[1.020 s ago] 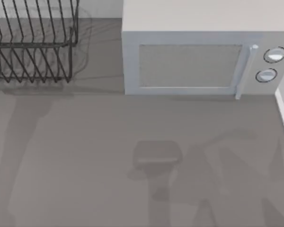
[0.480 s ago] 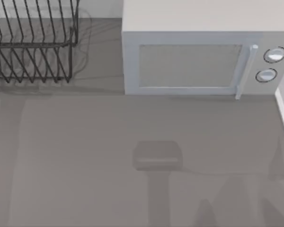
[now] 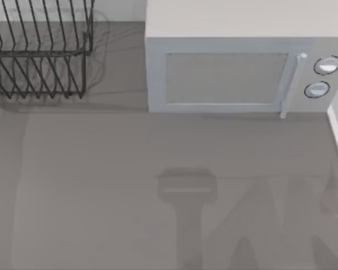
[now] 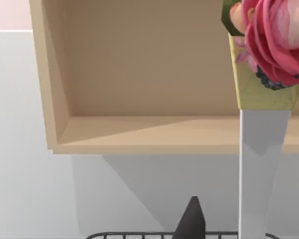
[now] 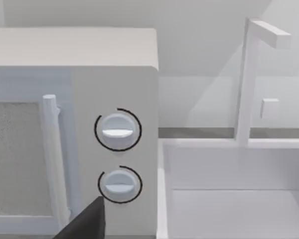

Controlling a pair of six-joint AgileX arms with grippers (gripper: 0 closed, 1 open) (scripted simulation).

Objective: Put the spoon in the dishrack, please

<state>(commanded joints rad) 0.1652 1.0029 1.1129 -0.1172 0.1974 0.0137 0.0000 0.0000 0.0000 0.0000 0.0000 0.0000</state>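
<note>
- The table [image 3: 101,185] is carrying a grey microwave [image 3: 236,67] along its far edge.
- The dishrack [image 3: 39,56] is sitting at the far left corner.
- I am not spotting the spoon anywhere.
- I cannot tell either gripper's state; reaching blind could be knocking the rack.

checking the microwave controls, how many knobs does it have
2. Both sit on the microwave front, right of the door handle, stacked: the upper knob above the lower knob. The right wrist view shows the same pair.
</note>
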